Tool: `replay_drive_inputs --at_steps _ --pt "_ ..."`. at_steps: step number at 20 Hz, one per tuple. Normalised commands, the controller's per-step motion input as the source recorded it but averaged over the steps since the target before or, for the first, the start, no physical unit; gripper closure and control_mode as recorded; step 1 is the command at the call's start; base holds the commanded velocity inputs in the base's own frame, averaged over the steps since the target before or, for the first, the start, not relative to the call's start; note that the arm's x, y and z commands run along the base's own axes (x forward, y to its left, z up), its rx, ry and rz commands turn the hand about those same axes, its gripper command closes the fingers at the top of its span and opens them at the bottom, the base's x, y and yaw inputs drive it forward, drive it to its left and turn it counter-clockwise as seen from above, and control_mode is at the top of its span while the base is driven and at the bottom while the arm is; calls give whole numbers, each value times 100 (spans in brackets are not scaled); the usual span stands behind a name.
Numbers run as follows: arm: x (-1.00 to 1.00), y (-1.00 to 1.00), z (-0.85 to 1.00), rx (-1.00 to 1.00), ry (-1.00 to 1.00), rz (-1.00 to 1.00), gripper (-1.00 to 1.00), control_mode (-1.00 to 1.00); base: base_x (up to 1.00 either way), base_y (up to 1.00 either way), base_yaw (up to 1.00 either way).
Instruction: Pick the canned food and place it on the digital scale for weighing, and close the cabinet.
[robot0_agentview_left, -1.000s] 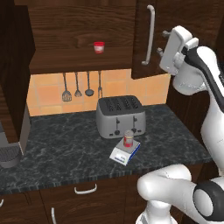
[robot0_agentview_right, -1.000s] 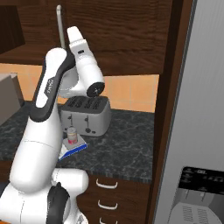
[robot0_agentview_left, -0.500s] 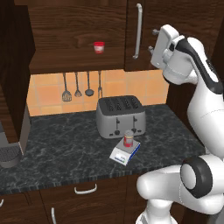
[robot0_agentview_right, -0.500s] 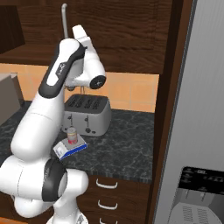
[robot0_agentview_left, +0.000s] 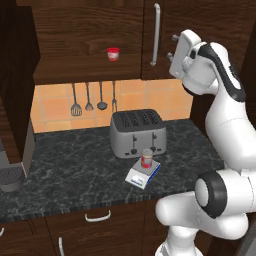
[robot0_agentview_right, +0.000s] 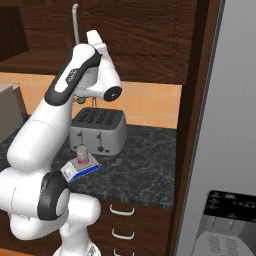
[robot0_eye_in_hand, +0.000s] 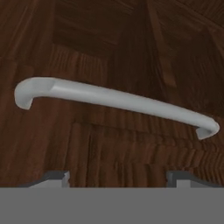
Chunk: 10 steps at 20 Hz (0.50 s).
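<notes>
The canned food (robot0_agentview_left: 146, 158) (robot0_agentview_right: 82, 154) stands upright on the digital scale (robot0_agentview_left: 140, 176) (robot0_agentview_right: 75, 171), in front of the toaster. The cabinet (robot0_agentview_left: 90, 30) is dark wood. Its right door (robot0_agentview_left: 172, 20) lies about flush with the front, and its left door (robot0_agentview_left: 15, 75) stands swung out. My gripper (robot0_agentview_left: 173, 48) is up at the right door, just right of its silver bar handle (robot0_agentview_left: 156, 34) (robot0_agentview_right: 76, 24). In the hand view the handle (robot0_eye_in_hand: 118, 100) runs across the door just beyond my gripper (robot0_eye_in_hand: 116, 179). The fingertips (robot0_eye_in_hand: 54, 177) are apart with nothing between them.
A silver toaster (robot0_agentview_left: 138, 131) (robot0_agentview_right: 97, 131) sits at the back of the black stone counter (robot0_agentview_left: 70, 170). A red-and-white cup (robot0_agentview_left: 113, 54) stands on the open cabinet shelf. Utensils (robot0_agentview_left: 89, 97) hang on the orange backsplash. A grey fridge (robot0_agentview_right: 225, 150) fills the right.
The right cabinet door has swung left from ajar to about flush. My hand followed it leftward. The can and scale have not moved.
</notes>
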Motion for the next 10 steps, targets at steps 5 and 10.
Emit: replay_drive_inputs --at_steps 5,10 --pt "-3 0 -1 1 0 -3 -100 -100 0 0 0" --pt "-62 0 0 3 -5 -6 -100 -100 0 0 0"
